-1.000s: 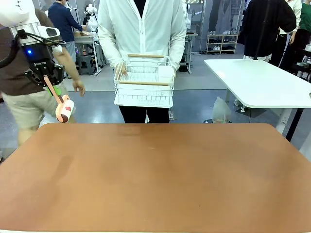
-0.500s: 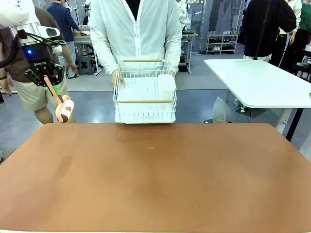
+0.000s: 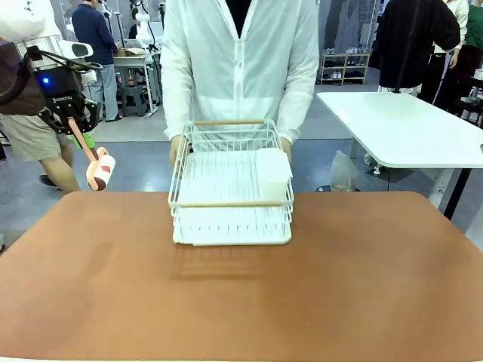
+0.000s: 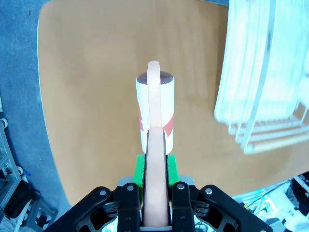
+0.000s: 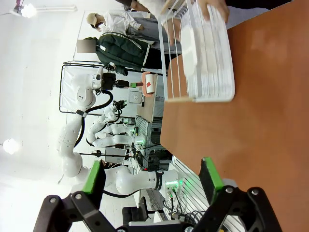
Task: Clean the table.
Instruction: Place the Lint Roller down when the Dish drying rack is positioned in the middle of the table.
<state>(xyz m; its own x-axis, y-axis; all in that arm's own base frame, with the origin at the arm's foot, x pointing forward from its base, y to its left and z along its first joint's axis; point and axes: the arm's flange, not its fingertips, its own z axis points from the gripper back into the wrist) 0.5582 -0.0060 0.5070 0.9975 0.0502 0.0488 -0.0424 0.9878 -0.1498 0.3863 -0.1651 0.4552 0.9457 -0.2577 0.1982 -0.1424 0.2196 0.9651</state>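
The reddish-brown table [image 3: 302, 302] spreads across the front view. At its far left, above the corner, my left gripper [image 3: 75, 124] is shut on the pink handle of a lint roller [image 3: 99, 172]. The roller's white, red-marked roll hangs down over the table edge. The left wrist view looks along the roller [image 4: 155, 111], clamped between the green pads [image 4: 140, 169], with the table [image 4: 87, 96] below. My right gripper [image 5: 152, 179] stands open with nothing in it, over the table [image 5: 260, 121].
A person in a white jacket holds a white wire dish rack [image 3: 230, 185] with wooden handles low at the table's far middle; I cannot tell whether it rests there. It also appears as the rack [image 4: 260, 87] [image 5: 207, 58]. A white table [image 3: 400, 128] stands at the back right.
The person has stepped up and brought the dish rack down from waist height onto or just over the table's far edge. My left gripper and the roller have stayed put.
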